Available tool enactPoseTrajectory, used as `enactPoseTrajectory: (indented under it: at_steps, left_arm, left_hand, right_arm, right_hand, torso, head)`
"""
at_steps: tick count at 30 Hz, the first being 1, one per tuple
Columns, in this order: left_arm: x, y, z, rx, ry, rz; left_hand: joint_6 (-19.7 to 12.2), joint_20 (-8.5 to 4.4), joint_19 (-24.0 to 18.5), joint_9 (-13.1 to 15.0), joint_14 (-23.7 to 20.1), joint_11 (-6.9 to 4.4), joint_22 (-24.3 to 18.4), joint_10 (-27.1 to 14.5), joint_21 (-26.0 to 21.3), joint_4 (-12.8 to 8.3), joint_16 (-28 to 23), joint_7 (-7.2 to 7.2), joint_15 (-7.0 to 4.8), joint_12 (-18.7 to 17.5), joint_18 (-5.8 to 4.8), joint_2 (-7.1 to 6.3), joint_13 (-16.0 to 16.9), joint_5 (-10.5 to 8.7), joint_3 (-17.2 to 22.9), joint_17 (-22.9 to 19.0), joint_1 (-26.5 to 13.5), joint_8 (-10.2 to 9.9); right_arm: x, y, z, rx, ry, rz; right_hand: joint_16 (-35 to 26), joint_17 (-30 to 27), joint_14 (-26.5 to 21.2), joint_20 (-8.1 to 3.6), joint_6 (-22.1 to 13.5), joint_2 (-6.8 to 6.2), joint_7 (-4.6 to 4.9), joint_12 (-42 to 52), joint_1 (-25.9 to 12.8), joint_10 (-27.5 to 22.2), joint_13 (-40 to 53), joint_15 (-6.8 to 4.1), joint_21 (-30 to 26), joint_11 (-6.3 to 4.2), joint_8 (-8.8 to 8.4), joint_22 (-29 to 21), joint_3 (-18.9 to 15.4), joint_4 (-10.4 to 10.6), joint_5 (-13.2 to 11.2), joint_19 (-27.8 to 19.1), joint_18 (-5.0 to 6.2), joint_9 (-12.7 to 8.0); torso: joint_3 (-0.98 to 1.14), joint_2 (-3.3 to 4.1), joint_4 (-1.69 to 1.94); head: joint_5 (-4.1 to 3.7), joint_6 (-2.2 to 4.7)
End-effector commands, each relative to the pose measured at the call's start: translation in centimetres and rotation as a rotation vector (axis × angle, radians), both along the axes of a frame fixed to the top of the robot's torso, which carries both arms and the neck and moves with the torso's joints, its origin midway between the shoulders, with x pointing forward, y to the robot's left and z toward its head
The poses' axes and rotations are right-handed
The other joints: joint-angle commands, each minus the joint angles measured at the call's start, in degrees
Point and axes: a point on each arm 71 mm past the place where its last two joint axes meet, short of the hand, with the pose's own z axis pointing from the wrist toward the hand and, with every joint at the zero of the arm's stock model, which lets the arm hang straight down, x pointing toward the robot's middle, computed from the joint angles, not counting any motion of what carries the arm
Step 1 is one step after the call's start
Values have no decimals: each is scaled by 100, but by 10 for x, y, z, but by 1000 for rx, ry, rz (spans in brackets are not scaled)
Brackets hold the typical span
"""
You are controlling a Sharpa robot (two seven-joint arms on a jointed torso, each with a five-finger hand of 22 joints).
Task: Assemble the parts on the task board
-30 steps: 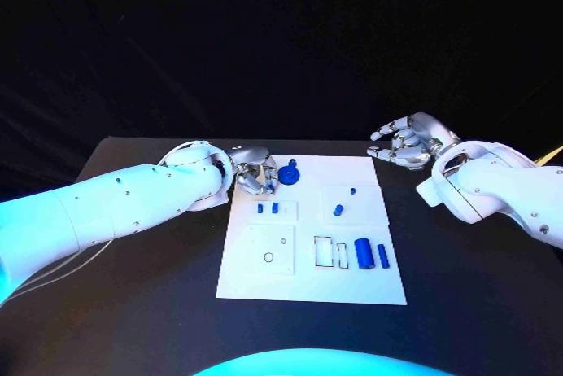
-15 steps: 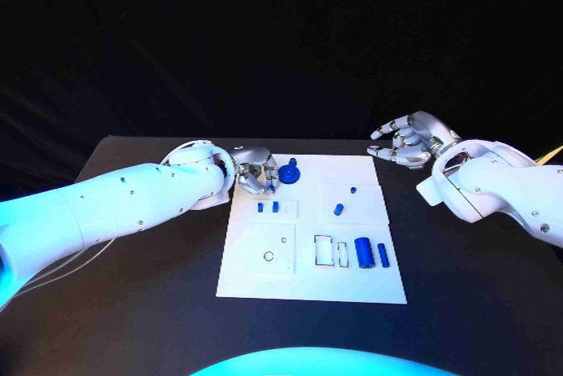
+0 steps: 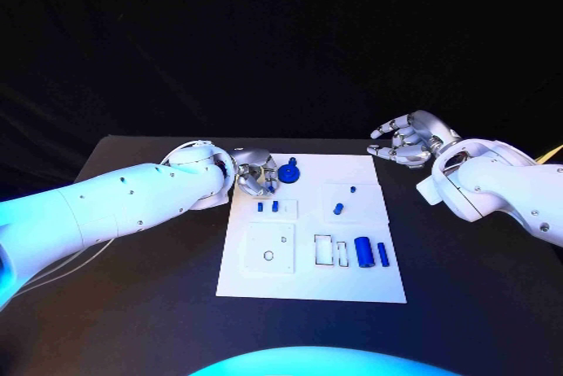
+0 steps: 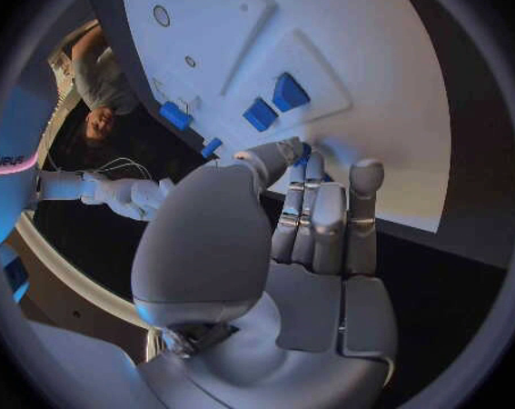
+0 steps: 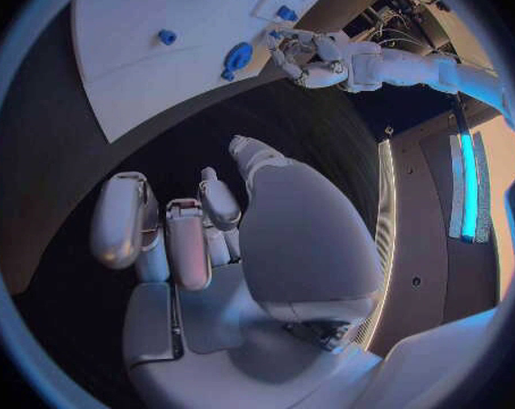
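blue round part (image 3: 290, 176) sits at the board's (image 3: 352, 290) far left corner, and the left hand (image 3: 254, 174) has held still beside it over the last second, fingers curled toward it; contact cannot be confirmed. judgement: a grasp is being set up, nothing assembled yet. right hand (image 3: 407, 142) unchanged, hovering off the board's far right, fingers spread, empty.
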Motion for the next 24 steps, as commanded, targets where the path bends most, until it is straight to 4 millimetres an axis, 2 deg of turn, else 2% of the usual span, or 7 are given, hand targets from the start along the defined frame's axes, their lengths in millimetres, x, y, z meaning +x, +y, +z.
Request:
enactPoseTrajectory:
  at_steps: [1,16,24]
  left_arm:
    - [-1,-1,-1,0,5,-5]
    - [0,0,-1,-2,3,0]
    - [0,0,-1,-7,1,5]
  left_hand:
    - [188,-23,73,11,52,-62,138,265,90,-108,98,19,-9,-21,-126,140,10,-37,180,69,-63,-34]
    - [195,-25,31,10,58,-61,89,283,58,-112,101,19,-9,-61,-114,128,14,-38,161,76,-76,-62]
    - [42,-4,-69,-41,7,-21,-15,275,-30,-88,83,55,28,-258,-94,69,7,-29,123,16,-157,-276]
  right_arm:
    - [0,0,0,-1,-1,3]
    - [0,1,0,-1,-1,3]
    - [0,1,0,-1,-1,3]
  right_hand:
    - [-56,373,259,-7,15,-157,-9,-32,-66,-111,-24,-51,-82,-21,92,236,227,42,88,-54,87,-40]
    - [-75,359,260,-14,12,-168,-12,-49,-74,-116,-48,-57,-119,-25,98,214,250,36,88,-52,90,-43]
    - [-75,359,260,-14,12,-168,-12,-49,-74,-116,-48,-57,-119,-25,98,214,250,36,88,-52,90,-43]
  torso:
    - [-1,0,1]
    - [1,0,-2]
    - [3,0,-1]
  head:
    - [1,1]
    - [7,1]
    - [3,0]
